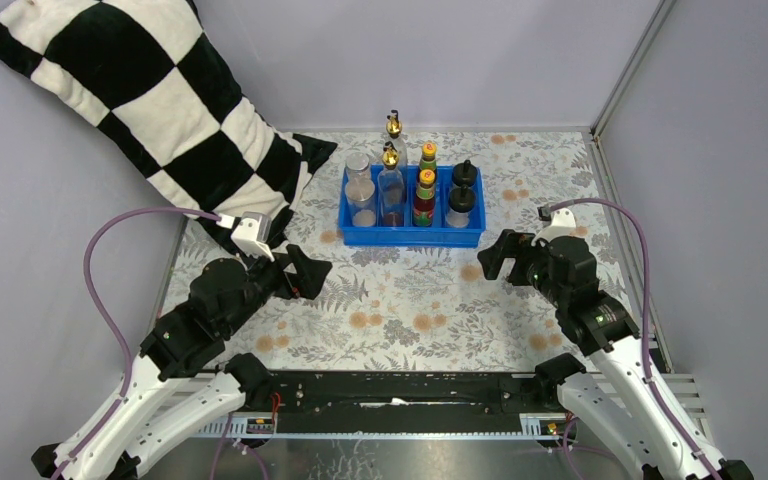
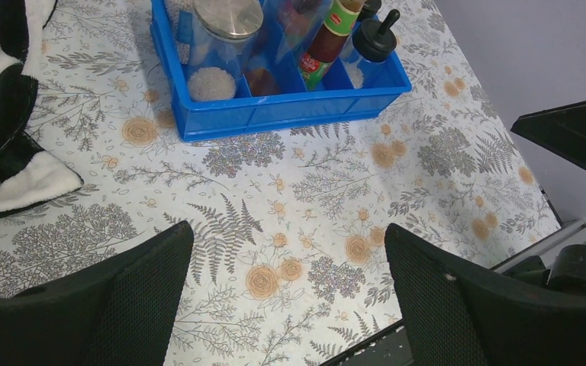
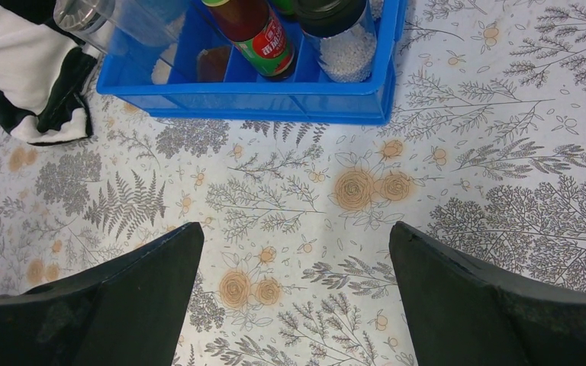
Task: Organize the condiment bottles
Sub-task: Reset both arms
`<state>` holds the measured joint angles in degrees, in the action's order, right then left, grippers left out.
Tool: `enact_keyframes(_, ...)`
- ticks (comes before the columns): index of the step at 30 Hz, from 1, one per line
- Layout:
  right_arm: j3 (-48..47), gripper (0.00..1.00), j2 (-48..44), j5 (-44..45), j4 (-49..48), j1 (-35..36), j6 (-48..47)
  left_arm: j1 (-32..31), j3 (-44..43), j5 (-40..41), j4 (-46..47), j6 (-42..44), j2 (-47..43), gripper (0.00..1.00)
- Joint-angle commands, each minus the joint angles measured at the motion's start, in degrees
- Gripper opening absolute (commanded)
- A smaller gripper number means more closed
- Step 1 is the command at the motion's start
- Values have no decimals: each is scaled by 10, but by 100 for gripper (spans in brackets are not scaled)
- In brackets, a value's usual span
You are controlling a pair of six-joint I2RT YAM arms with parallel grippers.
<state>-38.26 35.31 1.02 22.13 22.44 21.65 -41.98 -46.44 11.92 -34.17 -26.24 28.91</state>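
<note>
All eight condiment bottles stand in the blue tray (image 1: 410,238), in pairs front to back. From left to right they are the silver-lidded jars (image 1: 362,195), the gold-spouted bottles (image 1: 391,185), the orange-capped bottles (image 1: 425,195) and the black-capped shakers (image 1: 460,205). My left gripper (image 1: 300,272) is open and empty over the floral tablecloth, left of and nearer than the tray. My right gripper (image 1: 495,258) is open and empty by the tray's front right corner. The left wrist view shows a jar (image 2: 225,30), a labelled bottle (image 2: 328,42) and a shaker (image 2: 374,42). The right wrist view shows a labelled bottle (image 3: 263,34) and a shaker (image 3: 343,38).
A black-and-white checked pillow (image 1: 150,100) leans at the back left, its corner close to the tray's left side and to my left arm. Grey walls enclose the table on three sides. A black rail runs along the near edge.
</note>
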Motion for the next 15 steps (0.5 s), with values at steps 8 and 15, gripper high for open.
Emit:
enact_keyframes(8, -2, 100, 7, 15, -2, -2, -5, -3, 11, -12, 18, 14, 0, 99)
enact_keyframes(15, -2, 100, 10, 14, -5, -2, -4, -3, 11, -11, 19, 13, 0, 99)
